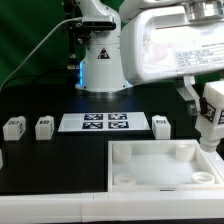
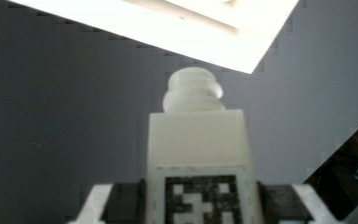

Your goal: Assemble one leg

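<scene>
My gripper point(image 1: 210, 128) is shut on a leg point(image 1: 211, 112), a white block with a round peg end, and holds it upright above the far right corner of the large white tray-like piece point(image 1: 160, 165). In the wrist view the held leg point(image 2: 197, 135) fills the middle, its black-and-white tag between my fingers point(image 2: 108, 200), its peg end pointing at the tray piece's corner point(image 2: 176, 30). Three other legs lie on the black table: two point(image 1: 14, 127) point(image 1: 45, 126) at the exterior view's left and one point(image 1: 162, 124) right of the marker board.
The marker board point(image 1: 104, 122) lies flat at the table's middle back. The robot's white base point(image 1: 100, 60) stands behind it. The end of another white part point(image 1: 1, 158) shows at the exterior view's left edge.
</scene>
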Controlling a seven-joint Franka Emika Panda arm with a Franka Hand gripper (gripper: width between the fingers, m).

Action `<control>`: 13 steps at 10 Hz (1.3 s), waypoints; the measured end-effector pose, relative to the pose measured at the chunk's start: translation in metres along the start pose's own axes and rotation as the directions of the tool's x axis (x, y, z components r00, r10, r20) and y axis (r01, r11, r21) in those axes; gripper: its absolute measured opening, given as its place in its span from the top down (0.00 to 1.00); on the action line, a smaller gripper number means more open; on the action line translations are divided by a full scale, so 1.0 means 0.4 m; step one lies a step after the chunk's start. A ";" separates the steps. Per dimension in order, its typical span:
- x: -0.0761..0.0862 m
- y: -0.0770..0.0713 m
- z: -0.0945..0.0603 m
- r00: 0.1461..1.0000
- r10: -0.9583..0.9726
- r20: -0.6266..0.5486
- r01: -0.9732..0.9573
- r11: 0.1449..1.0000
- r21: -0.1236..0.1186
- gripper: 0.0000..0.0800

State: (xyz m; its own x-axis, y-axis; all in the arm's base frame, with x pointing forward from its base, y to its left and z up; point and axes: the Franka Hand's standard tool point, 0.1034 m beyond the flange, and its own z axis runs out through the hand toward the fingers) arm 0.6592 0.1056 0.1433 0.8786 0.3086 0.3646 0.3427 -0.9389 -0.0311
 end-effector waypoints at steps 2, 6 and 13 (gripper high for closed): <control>-0.046 0.047 0.015 0.999 -0.030 -0.029 0.029 0.999 -0.018 0.64; -0.122 0.057 0.060 1.000 -0.011 -0.016 0.010 1.000 -0.025 0.64; -0.171 -0.012 0.087 1.000 -0.028 -0.009 0.028 1.000 -0.011 0.64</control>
State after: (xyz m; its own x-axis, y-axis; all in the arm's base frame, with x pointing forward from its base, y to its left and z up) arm 0.6089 0.0940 0.0861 0.8654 0.3338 0.3737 0.3639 -0.9314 -0.0108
